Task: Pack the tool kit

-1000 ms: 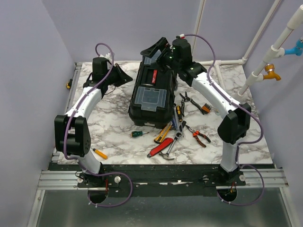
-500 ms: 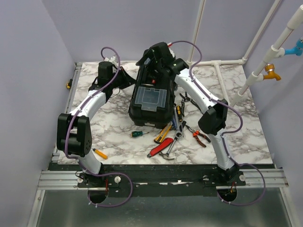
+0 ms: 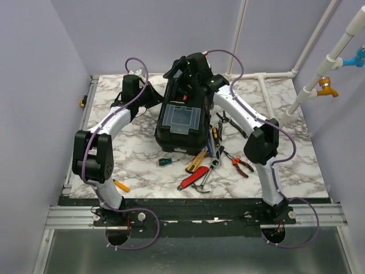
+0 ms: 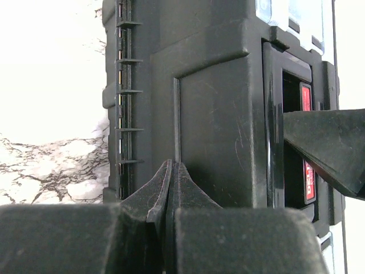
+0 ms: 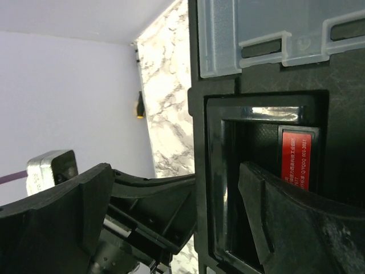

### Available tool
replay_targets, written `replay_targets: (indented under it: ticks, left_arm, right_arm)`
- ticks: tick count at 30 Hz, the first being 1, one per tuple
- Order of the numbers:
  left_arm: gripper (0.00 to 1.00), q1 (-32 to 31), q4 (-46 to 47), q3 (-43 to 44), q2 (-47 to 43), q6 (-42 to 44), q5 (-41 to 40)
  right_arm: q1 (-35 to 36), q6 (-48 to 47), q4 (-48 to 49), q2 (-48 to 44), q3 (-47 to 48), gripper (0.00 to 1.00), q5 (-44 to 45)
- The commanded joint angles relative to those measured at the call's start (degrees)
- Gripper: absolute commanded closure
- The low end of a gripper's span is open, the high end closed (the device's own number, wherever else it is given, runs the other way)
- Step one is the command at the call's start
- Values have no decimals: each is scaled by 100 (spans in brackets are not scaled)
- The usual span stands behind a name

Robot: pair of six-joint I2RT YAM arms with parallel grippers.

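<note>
Left gripper (image 4: 171, 171): its fingers are being held pressed together on nothing and pointed at the left side wall of the toolbox (image 4: 217, 114); whether they are touching it cannot be told.
Right gripper (image 5: 191, 200): its fingers are being held spread wide over the lid, one inside the handle recess by the red label (image 5: 295, 157), the other outside the box's left edge. Nothing is being pinched.
Toolbox position: it is being straddled by both arms at the middle back of the table (image 3: 296, 171).
Loose tools (image 3: 211, 160): they are lying on the table, just beside the box's front right corner.
Risk: the box is probably being braced by one narrow tip only, so a pull on the lid could slide or tilt it onto the tools, or the finger could slip from the recess.
Toolbox look: black, ribbed, apparently closed, with a clear lid compartment (image 3: 179, 117).
</note>
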Motion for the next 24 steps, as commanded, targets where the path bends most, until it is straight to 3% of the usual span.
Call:
replay_targets:
  ticks: [1, 5, 11, 13, 16, 19, 24]
  left_arm:
    - [99, -311, -237, 309, 193, 57, 622]
    - [99, -310, -361, 404, 192, 132, 618]
    - [99, -310, -513, 555, 197, 204, 612]
    - [99, -310, -584, 621, 193, 228, 565]
    - [99, -310, -662, 660, 165, 276, 512]
    - [99, -310, -669, 689, 165, 277, 482]
    - [99, -319, -568, 642, 184, 181, 561]
  right_arm:
    - [76, -159, 1454, -200, -1581, 0, -926]
    - [-92, 105, 3242, -885, -3011, 0, -1629]
    - [-246, 289, 3542, -934, -3251, 0, -2005]
    - [-243, 109, 2859, -921, -2998, 0, -1669]
    - [-154, -206, 549, -480, -1435, 0, -371]
    - [-86, -213, -865, -45, -260, 0, 442]
    - [77, -192, -1475, 179, 207, 0, 1030]
